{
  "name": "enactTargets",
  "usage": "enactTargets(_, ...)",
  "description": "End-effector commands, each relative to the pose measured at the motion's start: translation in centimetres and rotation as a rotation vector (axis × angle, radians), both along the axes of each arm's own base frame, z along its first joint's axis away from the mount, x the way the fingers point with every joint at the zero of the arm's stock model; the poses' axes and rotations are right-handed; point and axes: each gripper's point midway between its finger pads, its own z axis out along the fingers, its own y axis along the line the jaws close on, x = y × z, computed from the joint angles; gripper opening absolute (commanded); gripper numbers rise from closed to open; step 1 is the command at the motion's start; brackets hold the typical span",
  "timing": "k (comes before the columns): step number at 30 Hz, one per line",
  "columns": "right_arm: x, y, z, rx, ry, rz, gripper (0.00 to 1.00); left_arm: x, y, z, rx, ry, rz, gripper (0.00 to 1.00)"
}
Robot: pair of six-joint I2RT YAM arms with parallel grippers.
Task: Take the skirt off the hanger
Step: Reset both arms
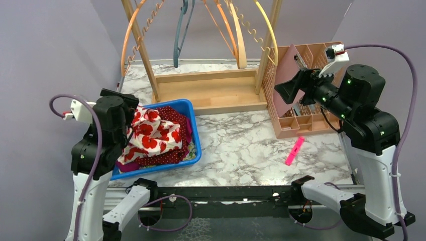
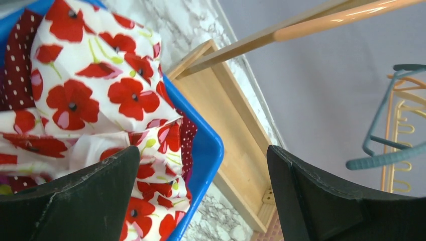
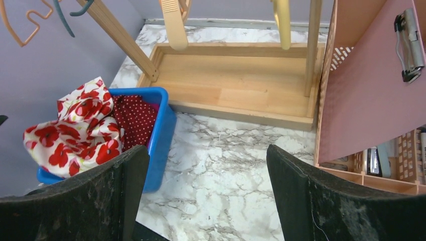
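The skirt, white with red poppies, lies crumpled on dark red dotted cloth in the blue bin at the left. It hangs on no hanger. My left gripper hovers over the bin's left side, open and holding nothing. The left wrist view shows the skirt beneath and beside the left finger, with the bin rim between the jaws. A bare teal hanger hangs on the wooden rack at the back. My right gripper is raised near the pink organizer, open and empty over marble.
The wooden rack's base tray stands behind the bin, with orange and yellow hangers above it. A pink organizer with a clipboard stands at the right. A pink marker lies on the marble in front of it.
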Motion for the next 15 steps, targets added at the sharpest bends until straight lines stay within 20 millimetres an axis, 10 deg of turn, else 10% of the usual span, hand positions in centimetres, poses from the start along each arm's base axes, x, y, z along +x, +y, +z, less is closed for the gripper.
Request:
enactTargets(1,0.0,-0.8,1.9,0.022,-0.061,-0.046,0.92,0.2,1.0,3.1,0.161,-0.031,-0.041,0.99)
enactTargets(10,0.1,-1.7,3.2,-0.028,-0.080,-0.072,0.99,3.8,-4.9,19.6,0.539,-0.553,-0.439,0.99)
enactTargets(15,-0.1,-2.1,5.3,-0.033,-0.124,-0.082,1.00,5.9,-8.0,24.2,0.670,-0.640,-0.591,0.99)
